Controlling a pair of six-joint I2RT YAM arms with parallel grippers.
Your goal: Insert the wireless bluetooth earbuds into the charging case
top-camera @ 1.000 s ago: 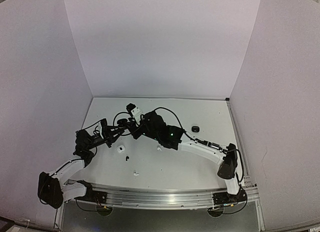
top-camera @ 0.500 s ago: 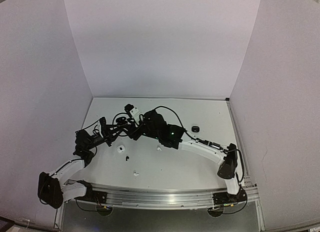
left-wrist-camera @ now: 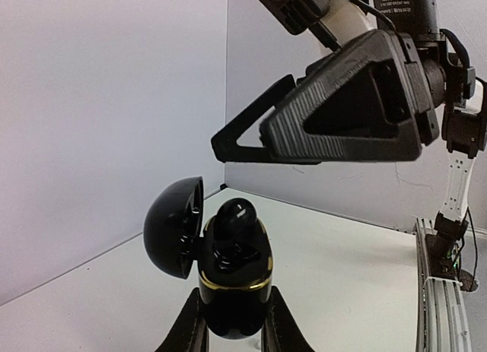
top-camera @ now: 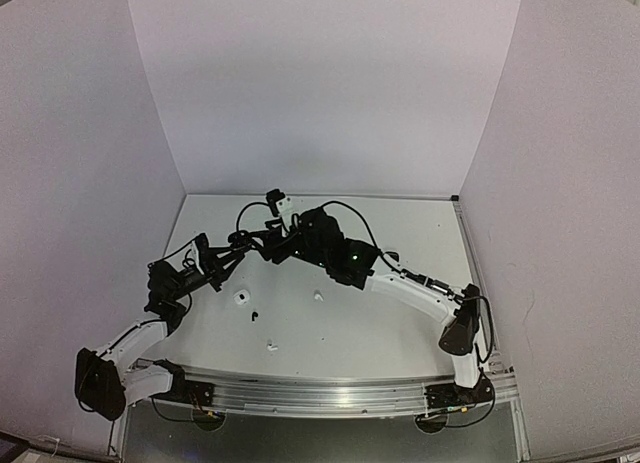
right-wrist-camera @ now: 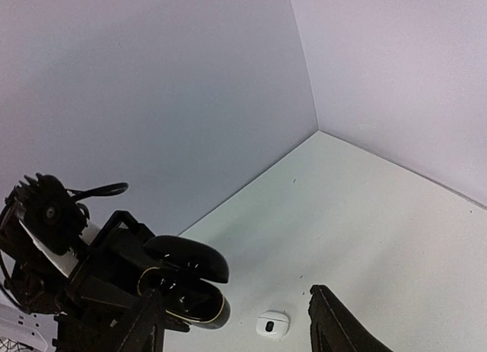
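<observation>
White earbud (top-camera: 269,345): loose on the table (top-camera: 400,323), nearest the arm bases.
Black earbud (top-camera: 254,315): loose on the table, just beyond the white one, not touching it.
White case (top-camera: 240,297): lying on the table, a little farther back, under the raised grippers.
Left gripper (left-wrist-camera: 232,325): 2 fingers clamped on the lower body of the charging case (left-wrist-camera: 236,291), which it holds upright.
Case details: black with a gold band, lid (left-wrist-camera: 171,226) swung open to one side.
Seated earbud (left-wrist-camera: 234,214): black, in the case's opening, its top standing proud of the rim.
Right gripper (right-wrist-camera: 236,295): just above the case, fingers apart and nothing between them, clear of the seated bud.
</observation>
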